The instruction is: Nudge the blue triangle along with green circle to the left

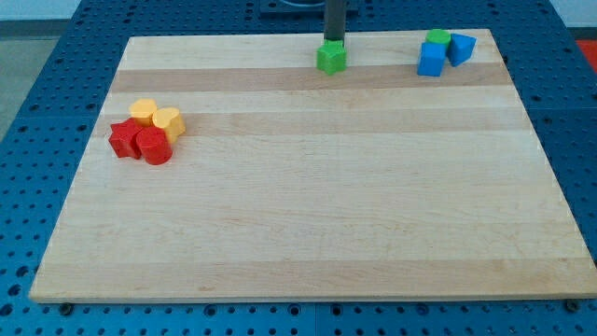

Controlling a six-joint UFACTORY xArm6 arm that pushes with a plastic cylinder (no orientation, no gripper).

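Note:
The blue triangle (461,48) lies at the view's top right, touching the green circle (437,38) on its left. A blue cube-like block (431,60) sits just below the green circle, touching both. My rod comes down at the top middle; my tip (333,43) rests against the top edge of a green star-shaped block (331,58). My tip is well to the left of the blue triangle and green circle, about a hundred pixels away.
At the view's left, two yellow blocks (156,117) and two red blocks (140,142) cluster together. The wooden board (308,205) lies on a blue perforated table; its top edge is close behind the green and blue blocks.

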